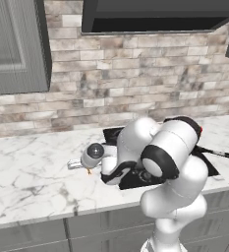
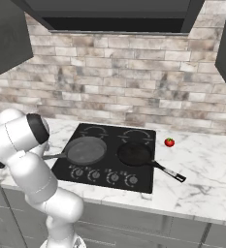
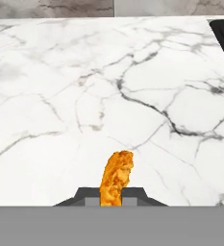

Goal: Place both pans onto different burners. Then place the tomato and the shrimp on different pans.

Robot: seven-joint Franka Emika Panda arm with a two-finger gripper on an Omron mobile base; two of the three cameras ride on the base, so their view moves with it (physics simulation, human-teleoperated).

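- The hand point(image 3: 111, 194) is seen pressed together on the small curved orange shrimp point(image 3: 116, 178), which stands up between the two dark finger tips point(image 3: 87, 196) in the hand view.
- In the left base view, the hand point(image 1: 88, 169) is held low over the white marble surface point(image 1: 32, 172), left of the glossy black cooktop point(image 1: 135, 180), with a speck of orange at its tip.
- Whether the shrimp is touching the surface or is just above it cannot be told.
- In the right base view, the dark grey round skillet with the short handle point(image 2: 85, 150) is placed on the left front burner of the cooktop point(image 2: 134, 181).
- The blacker round pan with the long thin handle point(image 2: 135, 154) is placed on the right front burner, its handle pointing out over the marble to the right.
- The small round red tomato with a green top point(image 2: 169, 142) is found on the surface just right of the cooktop, near the brick wall point(image 2: 134, 87), apart from both pans.
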